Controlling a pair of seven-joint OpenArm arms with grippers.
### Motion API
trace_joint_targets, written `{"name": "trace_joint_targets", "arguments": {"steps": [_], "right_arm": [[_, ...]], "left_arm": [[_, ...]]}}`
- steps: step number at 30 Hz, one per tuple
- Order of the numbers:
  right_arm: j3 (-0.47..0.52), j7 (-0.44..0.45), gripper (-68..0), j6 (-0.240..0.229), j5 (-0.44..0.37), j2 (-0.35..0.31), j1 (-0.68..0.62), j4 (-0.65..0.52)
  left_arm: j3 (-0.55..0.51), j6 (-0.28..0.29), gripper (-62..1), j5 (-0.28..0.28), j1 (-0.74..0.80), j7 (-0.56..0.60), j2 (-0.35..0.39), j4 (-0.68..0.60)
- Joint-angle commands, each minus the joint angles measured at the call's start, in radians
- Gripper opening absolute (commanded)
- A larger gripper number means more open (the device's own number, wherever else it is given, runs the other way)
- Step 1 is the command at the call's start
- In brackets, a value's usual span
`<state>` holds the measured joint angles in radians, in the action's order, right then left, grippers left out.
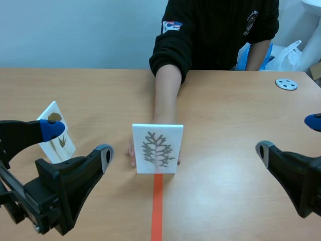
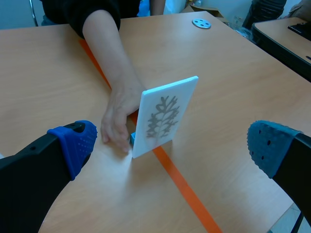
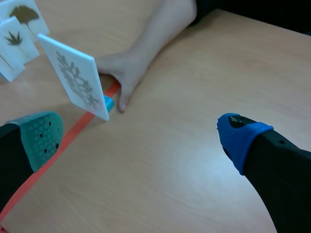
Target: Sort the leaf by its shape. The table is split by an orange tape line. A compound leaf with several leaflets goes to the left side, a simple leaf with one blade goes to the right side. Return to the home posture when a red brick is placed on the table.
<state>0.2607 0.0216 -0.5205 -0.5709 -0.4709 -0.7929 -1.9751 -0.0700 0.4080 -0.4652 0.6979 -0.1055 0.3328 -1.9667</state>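
Note:
A white card (image 1: 157,148) printed with a grey, many-lobed leaf stands upright on the orange tape line (image 1: 157,211) at mid-table. A person's hand (image 1: 132,149) holds it from behind. A small blue stand (image 2: 131,139) shows at the card's base. In the left wrist view the card (image 2: 163,116) stands ahead of my open left gripper (image 2: 171,144). My left gripper (image 1: 78,141) sits low at the left, apart from the card. My right gripper (image 1: 288,135) is open at the right. In the right wrist view the card (image 3: 73,80) is ahead and to the side of that gripper (image 3: 140,135).
Two white leaf cards (image 1: 56,131) stand on the left side, just behind my left gripper; the right wrist view shows a fan-shaped leaf (image 3: 22,17) and a palmate one (image 3: 14,43). The person's forearm (image 1: 166,95) crosses the far middle. A metal disc (image 1: 286,84) lies far right.

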Motion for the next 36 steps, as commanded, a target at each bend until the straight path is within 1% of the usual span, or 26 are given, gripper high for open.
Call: {"name": "trace_joint_targets", "arguments": {"steps": [1,6,11,14,17,22,26,30,33,36], "right_arm": [[0.008,0.018,0.4,-0.001,-0.008,-0.003,0.006,-0.011],[0.008,0.018,0.4,-0.001,-0.008,-0.003,0.006,-0.011],[0.008,0.014,0.4,-0.001,0.027,-0.003,0.014,-0.011],[0.000,0.003,0.4,-0.002,0.048,-0.009,0.052,-0.003],[-0.032,-0.005,0.4,-0.005,0.048,-0.026,0.106,0.032],[-0.132,-0.008,0.4,-0.006,0.053,-0.053,0.219,0.154],[-0.233,0.008,0.4,-0.012,0.081,-0.053,0.319,0.264],[-0.344,0.040,0.4,-0.012,0.145,-0.052,0.418,0.366],[-0.426,0.082,0.4,-0.011,0.196,-0.051,0.494,0.441],[-0.493,0.110,0.4,-0.011,0.248,-0.029,0.571,0.516]], "left_arm": [[0.005,0.006,1.4,-0.010,-0.003,0.011,-0.002,-0.005],[0.004,0.007,1.4,-0.010,-0.003,0.011,-0.002,-0.005],[0.004,0.007,1.4,-0.010,-0.003,0.012,-0.002,-0.005],[0.004,0.007,1.4,-0.010,-0.003,0.012,-0.002,-0.005],[0.004,0.007,1.4,-0.010,-0.003,0.012,-0.002,-0.005],[0.004,0.006,1.4,-0.010,-0.003,0.012,-0.002,-0.005],[0.004,0.006,1.4,-0.010,-0.003,0.013,-0.003,-0.005],[0.004,0.006,1.4,-0.010,-0.003,0.019,-0.003,-0.005],[0.004,0.006,1.4,-0.010,-0.003,0.020,-0.003,-0.005],[0.004,0.006,1.4,-0.010,-0.003,0.020,-0.003,-0.005]]}}
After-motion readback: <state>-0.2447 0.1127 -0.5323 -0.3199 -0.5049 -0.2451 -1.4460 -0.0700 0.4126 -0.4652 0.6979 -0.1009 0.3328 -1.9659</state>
